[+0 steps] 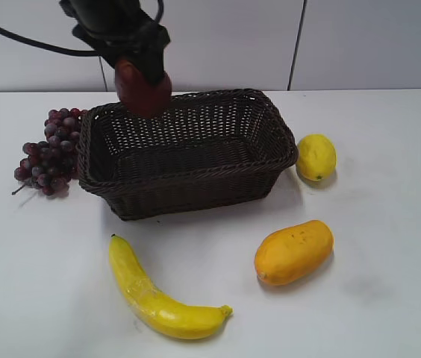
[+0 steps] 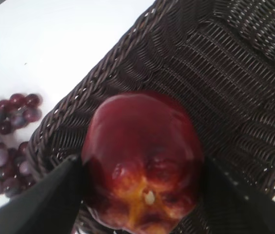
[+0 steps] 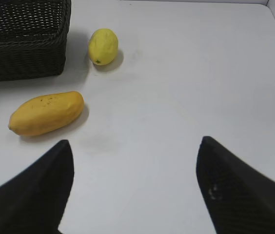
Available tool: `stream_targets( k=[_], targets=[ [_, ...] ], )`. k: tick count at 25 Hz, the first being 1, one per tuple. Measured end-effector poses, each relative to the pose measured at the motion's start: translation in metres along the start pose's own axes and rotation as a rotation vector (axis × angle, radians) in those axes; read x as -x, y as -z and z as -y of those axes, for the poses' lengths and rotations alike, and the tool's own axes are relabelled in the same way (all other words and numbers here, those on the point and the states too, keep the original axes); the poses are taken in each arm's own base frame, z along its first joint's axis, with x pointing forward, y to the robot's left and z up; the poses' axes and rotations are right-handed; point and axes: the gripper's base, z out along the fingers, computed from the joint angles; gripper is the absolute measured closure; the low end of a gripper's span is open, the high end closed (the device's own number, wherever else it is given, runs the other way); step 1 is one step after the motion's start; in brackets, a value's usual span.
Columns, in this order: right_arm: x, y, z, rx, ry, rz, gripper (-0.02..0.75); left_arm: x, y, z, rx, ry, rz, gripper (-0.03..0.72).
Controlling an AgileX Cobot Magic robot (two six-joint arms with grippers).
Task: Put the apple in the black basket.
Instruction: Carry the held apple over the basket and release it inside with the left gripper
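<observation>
Apple hovering over the basket's rear-left corner

The left tool (image 2: 140, 195) is clamping the apple (image 2: 142, 161) above the black basket (image 1: 195, 186), presumably positioning for a drop inside; the right tool (image 3: 132, 195) is hanging wide open, empty, over the bench (image 3: 201, 73).

Bright, even light; soft short shadows; apple (image 2: 142, 161) slightly blurred up close
</observation>
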Motion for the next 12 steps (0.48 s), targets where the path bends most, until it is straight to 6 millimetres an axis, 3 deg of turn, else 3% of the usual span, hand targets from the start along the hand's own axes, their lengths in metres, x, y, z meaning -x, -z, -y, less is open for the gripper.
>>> stream_targets(
  k=[5,12],
  targets=[
    [0.0,0.0,0.0,0.0,0.0,0.0,0.148,0.012,-0.027,0.013,-0.015,-0.019,-0.014,0.143],
    [0.0,0.0,0.0,0.0,0.0,0.0,0.148,0.009,-0.069,0.019,-0.033,-0.027,-0.093,0.143]
  ],
)
